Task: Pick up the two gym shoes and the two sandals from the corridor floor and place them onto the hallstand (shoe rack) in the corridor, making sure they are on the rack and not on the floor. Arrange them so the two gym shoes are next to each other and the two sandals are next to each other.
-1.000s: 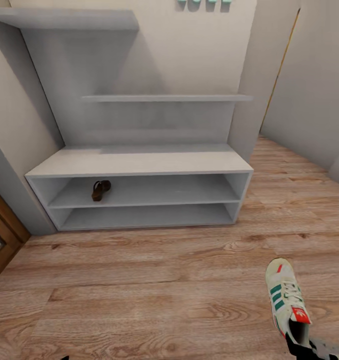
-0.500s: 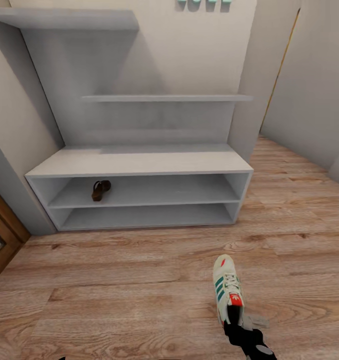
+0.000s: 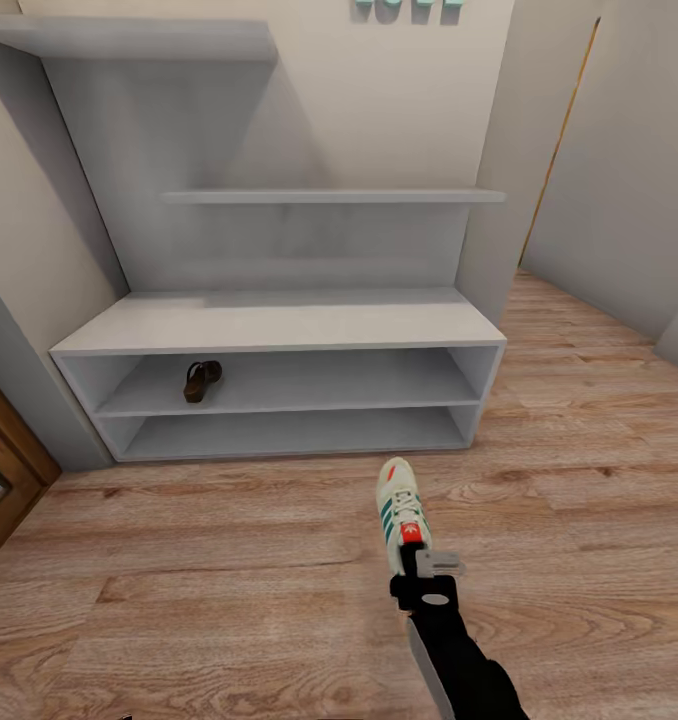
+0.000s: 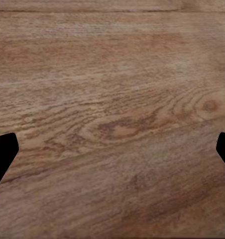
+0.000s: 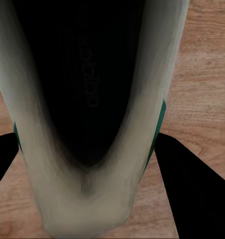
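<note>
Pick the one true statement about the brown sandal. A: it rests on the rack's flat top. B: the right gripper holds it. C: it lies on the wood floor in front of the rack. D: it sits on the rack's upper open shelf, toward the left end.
D: the sandal sits on the upper open shelf of the rack, near its left end, while the right gripper holds a white sneaker by the heel above the floor.
</note>
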